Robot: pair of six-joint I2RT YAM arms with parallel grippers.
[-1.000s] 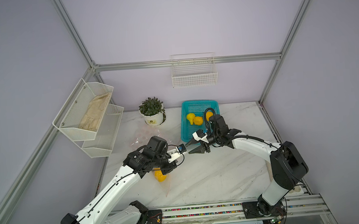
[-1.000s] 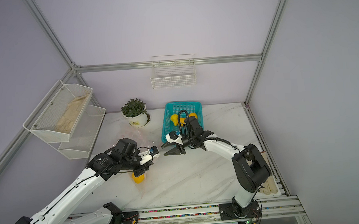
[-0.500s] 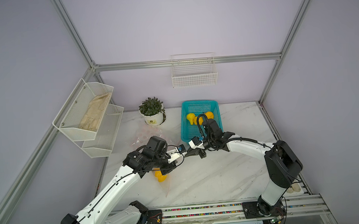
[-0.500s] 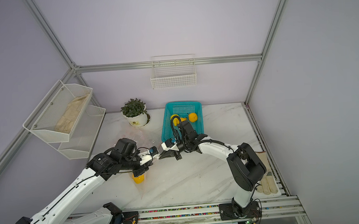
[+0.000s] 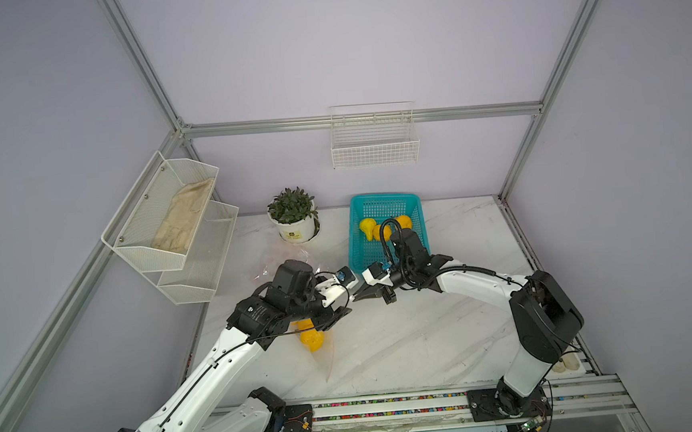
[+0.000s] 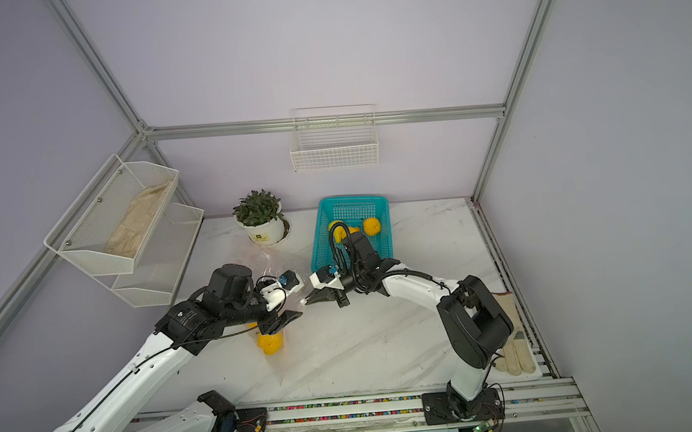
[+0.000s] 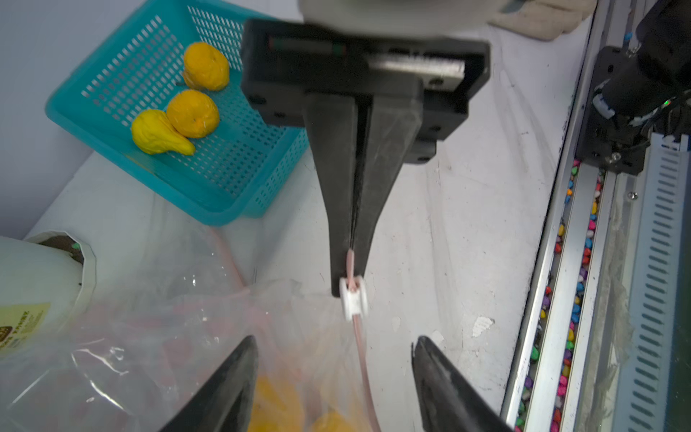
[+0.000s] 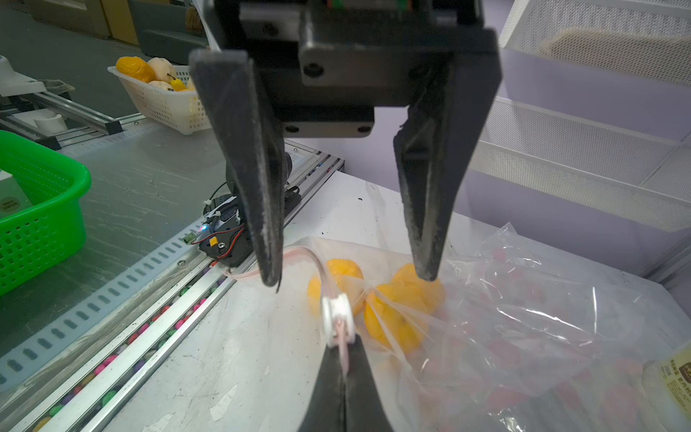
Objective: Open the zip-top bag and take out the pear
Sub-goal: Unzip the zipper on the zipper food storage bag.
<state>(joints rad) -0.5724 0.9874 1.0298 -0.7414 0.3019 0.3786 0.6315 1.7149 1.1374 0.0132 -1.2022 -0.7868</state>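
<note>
A white marbled bench (image 5: 407, 338) stands between lilac walls (image 5: 325, 60). The right claw (image 7: 349, 278) is pinched tight on the pink zip edge of the zip-top bag (image 8: 523, 336), just beside its white slider (image 8: 338, 318). The left claw (image 8: 349, 275) gapes, empty, over the bag, where the pear (image 8: 392, 321) lies inside.

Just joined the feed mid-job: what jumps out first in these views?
The two grippers stand tip to tip near mid-table over the clear zip-top bag: the right gripper is shut on the pink zip strip beside the white slider, the left gripper open just short of it. Yellow fruit glows inside the bag, and more sits in the teal basket at the back.
</note>
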